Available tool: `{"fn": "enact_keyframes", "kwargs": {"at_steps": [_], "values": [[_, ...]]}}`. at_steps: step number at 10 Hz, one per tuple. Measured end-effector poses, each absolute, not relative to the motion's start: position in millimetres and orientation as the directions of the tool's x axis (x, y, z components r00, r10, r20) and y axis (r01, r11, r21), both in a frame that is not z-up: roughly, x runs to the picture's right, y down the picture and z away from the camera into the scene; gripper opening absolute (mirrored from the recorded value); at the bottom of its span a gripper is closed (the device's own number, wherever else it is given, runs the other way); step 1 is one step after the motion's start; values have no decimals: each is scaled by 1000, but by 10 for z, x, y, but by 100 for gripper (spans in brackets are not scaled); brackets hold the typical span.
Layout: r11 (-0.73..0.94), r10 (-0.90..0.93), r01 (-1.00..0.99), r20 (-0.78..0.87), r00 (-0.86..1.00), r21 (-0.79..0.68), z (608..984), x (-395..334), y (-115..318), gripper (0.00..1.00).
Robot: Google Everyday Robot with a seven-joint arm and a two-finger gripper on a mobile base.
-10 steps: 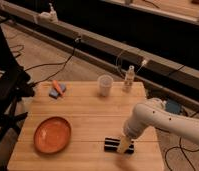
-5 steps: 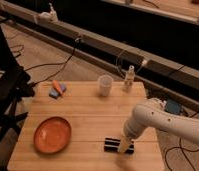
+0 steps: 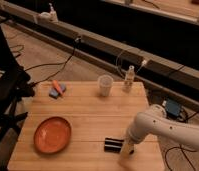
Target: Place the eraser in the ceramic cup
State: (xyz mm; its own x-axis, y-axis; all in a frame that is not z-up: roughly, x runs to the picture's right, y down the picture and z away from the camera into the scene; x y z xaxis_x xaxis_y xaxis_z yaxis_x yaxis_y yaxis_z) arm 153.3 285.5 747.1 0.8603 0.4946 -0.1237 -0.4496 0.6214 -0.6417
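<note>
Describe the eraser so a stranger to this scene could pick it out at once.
Start at the wooden table and go to its near edge, right of the orange plate. The eraser lies flat there, with the gripper at its right end. It is the only long black block; the small block at the far left is blue.

The arm (image 3: pixel 168 127) is a smooth, glossy white tube built of rounded segments, swelling into a bulbous joint where it bends, with no cables but some small dark dots that can be made out on its shell. It narrows towards the gripper (image 3: pixel 127 149), which is a yellowish tan and sits over the near right part of the tabletop (image 3: pixel 93 115), its short fingers (image 3: pixel 124 154) spread apart.
</note>
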Motion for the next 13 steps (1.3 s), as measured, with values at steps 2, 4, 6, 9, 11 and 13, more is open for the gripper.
{"fn": "enact_keyframes", "kwargs": {"at_steps": [2, 4, 6, 9, 11, 13], "values": [[593, 515, -454, -121, 849, -664, 7530, 1492, 3029, 80], [579, 519, -441, -106, 848, -686, 7581, 1446, 3129, 66], [582, 517, -425, -88, 851, -693, 7592, 1426, 3138, 43], [575, 516, -401, -64, 854, -713, 7540, 1352, 3107, 15], [558, 540, -408, -57, 840, -722, 7507, 1317, 3017, 1], [503, 592, -441, -75, 803, -743, 7504, 1270, 2864, 0]]}}
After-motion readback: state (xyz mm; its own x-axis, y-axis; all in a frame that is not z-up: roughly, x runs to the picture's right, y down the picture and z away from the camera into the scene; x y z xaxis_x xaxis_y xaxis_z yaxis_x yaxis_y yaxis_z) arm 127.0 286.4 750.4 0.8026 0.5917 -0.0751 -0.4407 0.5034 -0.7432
